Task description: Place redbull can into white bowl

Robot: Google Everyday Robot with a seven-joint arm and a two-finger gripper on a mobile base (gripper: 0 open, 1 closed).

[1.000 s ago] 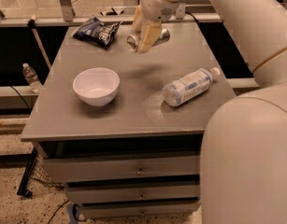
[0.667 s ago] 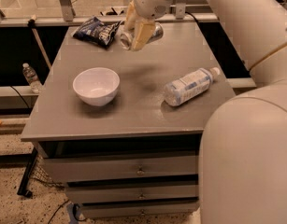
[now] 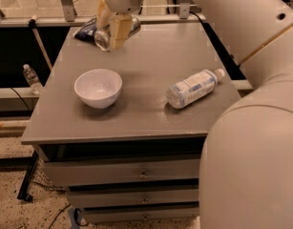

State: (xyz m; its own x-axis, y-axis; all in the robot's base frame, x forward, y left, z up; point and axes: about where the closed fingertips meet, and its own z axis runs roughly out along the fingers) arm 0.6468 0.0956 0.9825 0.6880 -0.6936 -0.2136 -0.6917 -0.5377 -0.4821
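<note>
My gripper (image 3: 111,32) hangs in the air above the back left of the grey table, shut on the redbull can (image 3: 102,39). The can lies tilted between the cream fingers (image 3: 120,29), its shiny silver end facing down and left. The white bowl (image 3: 98,87) stands upright on the table's front left, below and a little nearer the camera than the can. The can is still behind the bowl's rim, not over it.
A clear plastic bottle (image 3: 191,88) with a white label lies on its side at the table's right. A dark blue snack bag (image 3: 86,31) lies at the back left, partly hidden behind the gripper. My large arm fills the right side. The grey table (image 3: 146,66) has drawers below.
My gripper has moved left with the can, from above the table's back middle towards the back left, closer to the bowl. The bowl and bottle have not moved.
</note>
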